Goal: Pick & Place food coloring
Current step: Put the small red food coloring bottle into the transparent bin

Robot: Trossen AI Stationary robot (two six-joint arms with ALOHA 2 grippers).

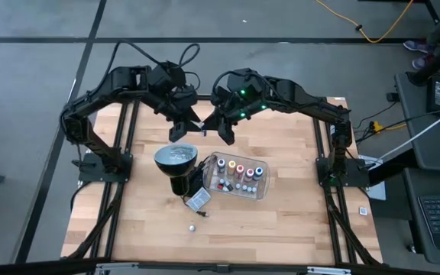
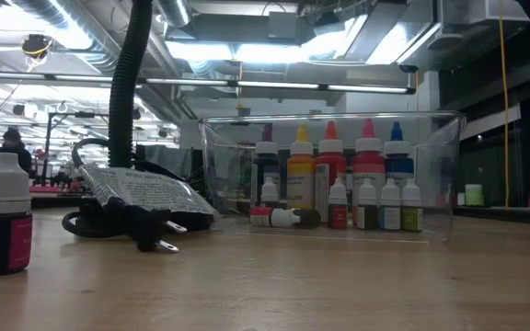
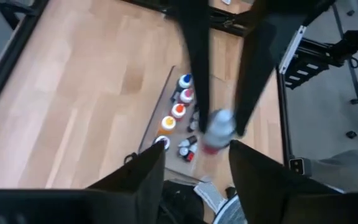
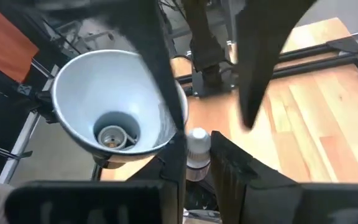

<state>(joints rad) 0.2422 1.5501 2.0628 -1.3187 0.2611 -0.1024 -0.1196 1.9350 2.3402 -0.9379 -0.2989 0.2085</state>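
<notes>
Your right gripper (image 4: 196,163) hangs in the air above the table, on the far side of the clear tray (image 1: 260,191), and its claw is narrow: the two fingers are closed on one small food coloring bottle (image 4: 197,142) with a white cap. In the left wrist view you can see this same bottle between the right arm's long dark fingers, cap up, with a reddish body below the cap.

Your left gripper (image 3: 194,158) is just beside the right one, also on the far side of the tray and high over the wood. Its fingers stand apart, with a clear gap between them, and they do not touch the bottle. Both arms reach in from their own sides, bent at the elbow, and the two wrists meet nose to nose over the middle of the table.

The other food coloring bottles (image 2: 339,179) stand inside the tray, tall ones in a row behind and small ones in front; one small bottle lies on its side there.

One more bottle (image 2: 1,216), white cap and dark body, stands alone on the table, well apart from the tray, toward the near edge.

The black lamp (image 1: 176,159) stands just beside the tray, on its left, and a plug with a paper tag (image 2: 145,198) lies near it.
</notes>
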